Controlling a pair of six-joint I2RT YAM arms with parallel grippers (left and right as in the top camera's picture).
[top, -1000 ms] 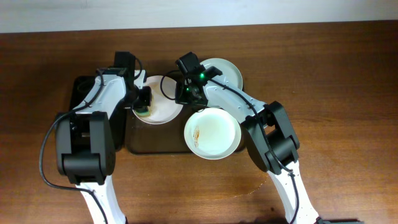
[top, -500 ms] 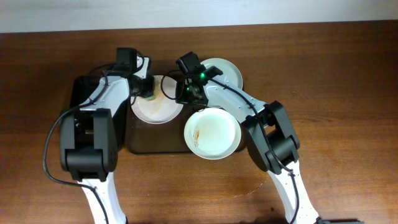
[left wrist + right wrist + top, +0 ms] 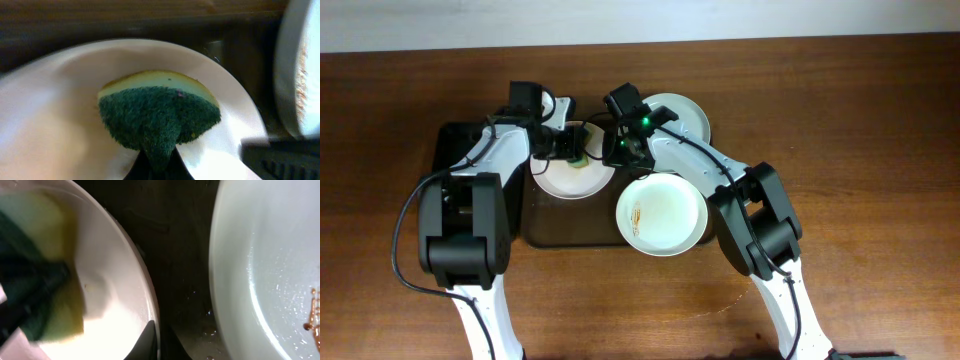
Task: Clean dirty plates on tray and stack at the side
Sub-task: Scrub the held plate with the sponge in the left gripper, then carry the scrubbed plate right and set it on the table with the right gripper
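Left pincer (image 3: 159, 165) is clamped on a green-and-yellow sponge (image 3: 160, 112), pressing it into the round white plate (image 3: 50, 100) near the brown wooden worktop's (image 3: 860, 120) far edge. Right pincer (image 3: 156, 341) is pinching that plate's rim.

We can read no words, numbers or brand marks anywhere in these views. The sponge (image 3: 160, 117), the plate (image 3: 55, 105) beneath it and the tray (image 3: 560, 228) all show plain, unmarked surfaces to us.

Robot lab: wooden table (image 3: 880, 150), plain white wall (image 3: 720, 20).
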